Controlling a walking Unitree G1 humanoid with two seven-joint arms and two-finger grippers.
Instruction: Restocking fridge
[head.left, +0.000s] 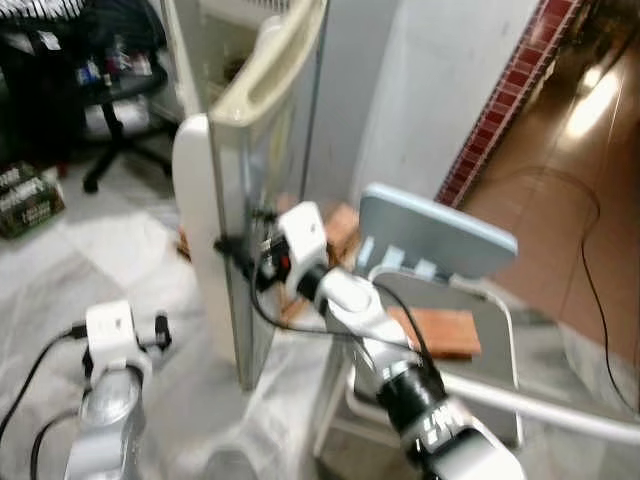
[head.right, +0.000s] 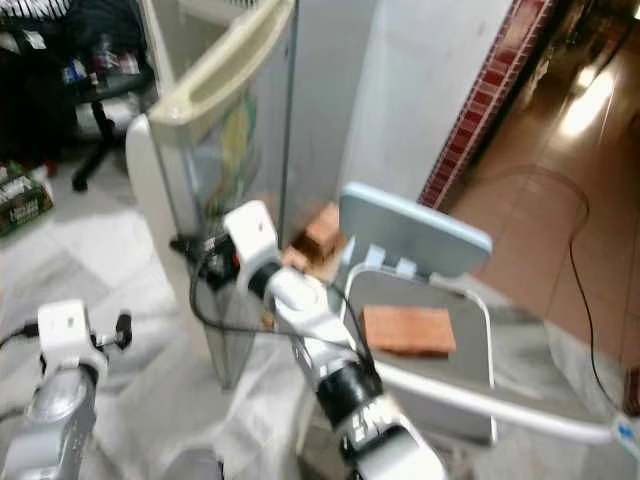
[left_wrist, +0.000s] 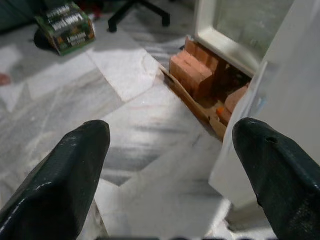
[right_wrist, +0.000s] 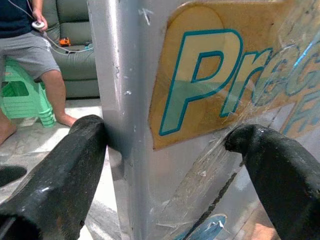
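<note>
I judge the restocking barely begun: nothing is in either of my 2 grippers, and I am handling the fridge door (head.left: 262, 150) rather than any stock. On my left, my left gripper (left_wrist: 172, 165) hangs spread wide and empty over the marble floor (left_wrist: 75, 110). On my right, my right gripper (right_wrist: 172, 145) straddles the door's silver edge, fingers (right_wrist: 65, 165) wide, 1 each side.

marble floor (head.left: 120, 260), white wall (head.left: 440, 90), chair (head.left: 450, 300)

A brick (head.left: 440, 331) lies on a grey chair (head.left: 440, 240); an office chair (head.left: 115, 110) stands on the marble floor (head.left: 90, 260).
</note>
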